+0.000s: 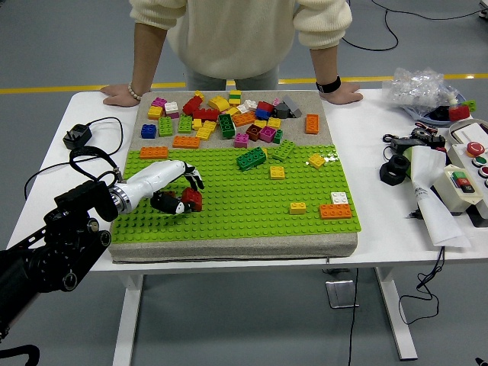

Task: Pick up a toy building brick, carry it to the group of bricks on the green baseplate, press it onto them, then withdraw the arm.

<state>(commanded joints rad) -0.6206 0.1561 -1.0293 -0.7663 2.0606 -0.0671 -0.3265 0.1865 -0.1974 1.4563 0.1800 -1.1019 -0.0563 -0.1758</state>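
Note:
My left hand (181,194) reaches in from the lower left over the left part of the green baseplate (236,210). Its fingers are curled around a red brick (191,199), held low over the plate's studs. On the plate's right side stands an orange and white brick pair (335,207) with a yellow brick (298,207) beside it. Farther back on the plate lie another yellow brick (277,172) and a green brick (252,158). A pile of loose bricks (229,118) in many colours covers the beige strip behind the plate.
A person stands at the far side, one hand (122,94) and the other hand (343,93) flat on the table. A black cable with plug (76,137) lies left of the plate. A control box (465,179), paper and a plastic bag (423,85) crowd the right.

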